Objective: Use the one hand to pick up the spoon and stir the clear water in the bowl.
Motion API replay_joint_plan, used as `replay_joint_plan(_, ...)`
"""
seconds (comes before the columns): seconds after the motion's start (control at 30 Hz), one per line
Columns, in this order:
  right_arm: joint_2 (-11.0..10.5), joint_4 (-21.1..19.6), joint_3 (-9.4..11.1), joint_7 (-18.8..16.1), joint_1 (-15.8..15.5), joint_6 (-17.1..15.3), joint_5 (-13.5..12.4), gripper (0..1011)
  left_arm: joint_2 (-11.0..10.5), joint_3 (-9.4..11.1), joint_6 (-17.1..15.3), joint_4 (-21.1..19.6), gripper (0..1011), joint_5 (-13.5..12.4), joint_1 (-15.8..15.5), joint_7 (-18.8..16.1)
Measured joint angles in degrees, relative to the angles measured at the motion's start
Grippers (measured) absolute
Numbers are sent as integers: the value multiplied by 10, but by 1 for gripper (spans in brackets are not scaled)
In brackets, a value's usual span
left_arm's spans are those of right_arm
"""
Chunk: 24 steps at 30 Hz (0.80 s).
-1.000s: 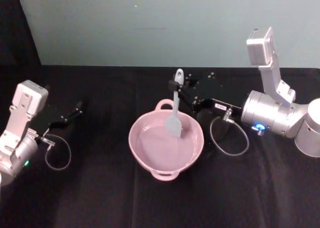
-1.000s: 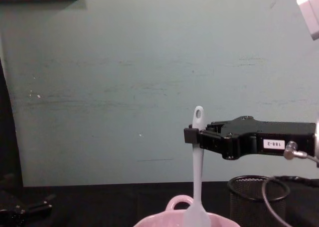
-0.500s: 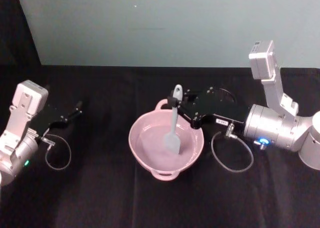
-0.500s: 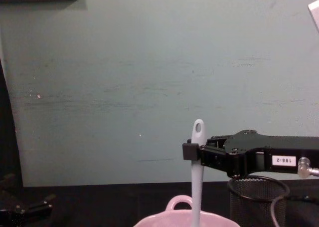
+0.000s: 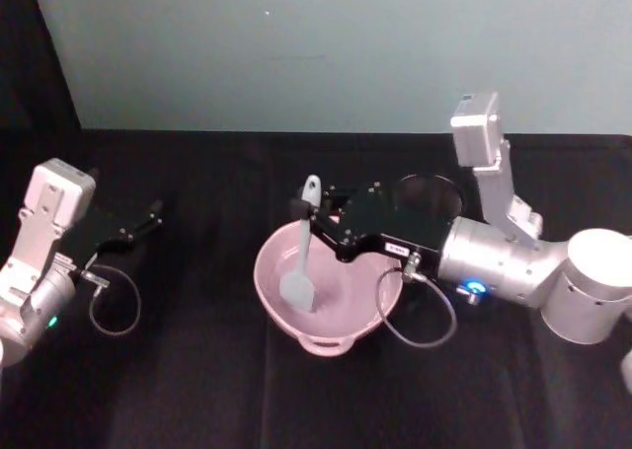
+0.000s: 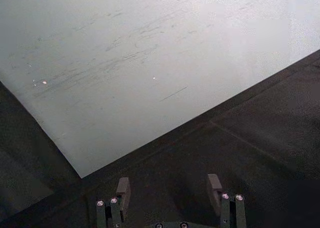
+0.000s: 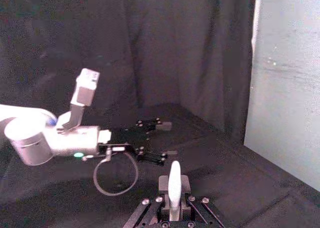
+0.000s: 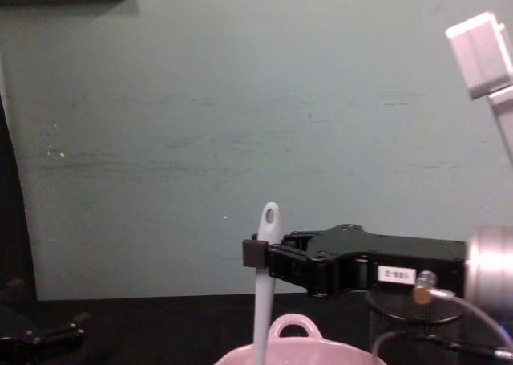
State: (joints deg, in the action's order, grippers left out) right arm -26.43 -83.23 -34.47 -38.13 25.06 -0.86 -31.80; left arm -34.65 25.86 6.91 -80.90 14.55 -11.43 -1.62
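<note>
The pale pink bowl sits at the middle of the black table. My right gripper reaches over its far left rim from the right, shut on the upper handle of the white spoon. The spoon hangs nearly upright, with its scoop down inside the left half of the bowl. From the side, the spoon drops in front of the bowl's far rim, held just below its oval hole by the right gripper. In the right wrist view the spoon handle stands between the shut fingers. My left gripper rests parked at the left, open and empty.
A black wire-mesh cup stands behind the right arm, to the right of the bowl, and shows partly behind the gripper body. A cable loop hangs under the right wrist. The teal wall closes the table's far edge.
My right gripper has moved left and toward me with the spoon. The scoop has swept from the bowl's far right side to its left half. The left arm has not moved.
</note>
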Motion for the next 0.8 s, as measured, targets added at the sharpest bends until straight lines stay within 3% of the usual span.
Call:
replay_joint_plan(0.2, 32, 39, -4, 15, 16, 26, 19, 117, 0, 0, 0, 0, 1011, 0, 0, 0)
replay_joint_plan(0.43, 62, 82, 1, 61, 26, 84, 75, 117, 0, 0, 0, 0, 1011, 0, 0, 0)
replay_joint_plan(0.6, 67, 93, 13, 89, 26, 100, 102, 117, 0, 0, 0, 0, 1011, 0, 0, 0)
replay_joint_plan(0.8, 55, 80, 28, 98, 17, 96, 110, 117, 0, 0, 0, 0, 1011, 0, 0, 0)
